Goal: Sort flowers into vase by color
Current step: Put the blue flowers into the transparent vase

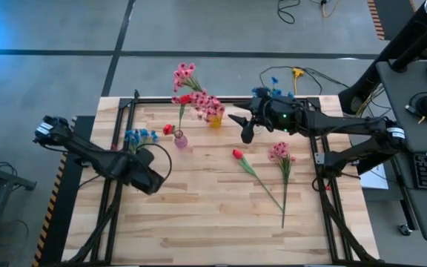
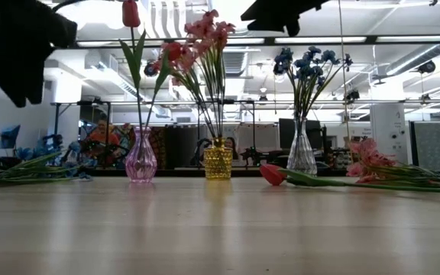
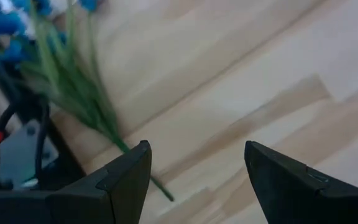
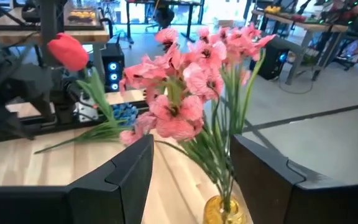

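Three vases stand on the table: a pink glass vase (image 2: pixel 141 165), a yellow vase (image 2: pixel 218 163) and a clear vase (image 2: pixel 302 151). Red tulips number three, two in the pink vase (image 2: pixel 131 14) and one lying flat (image 1: pixel 238 154). Pink blooms form two lots, a bunch in the yellow vase (image 1: pixel 199 95) and one loose stem (image 1: pixel 280 153). Blue blooms also form two lots, one in the clear vase (image 2: pixel 305 63) and one lying down (image 1: pixel 139 136), though its stem count is unclear.

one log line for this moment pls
left claw open over blue flowers | right claw open, empty, by gold vase | red tulip, pink stem on table
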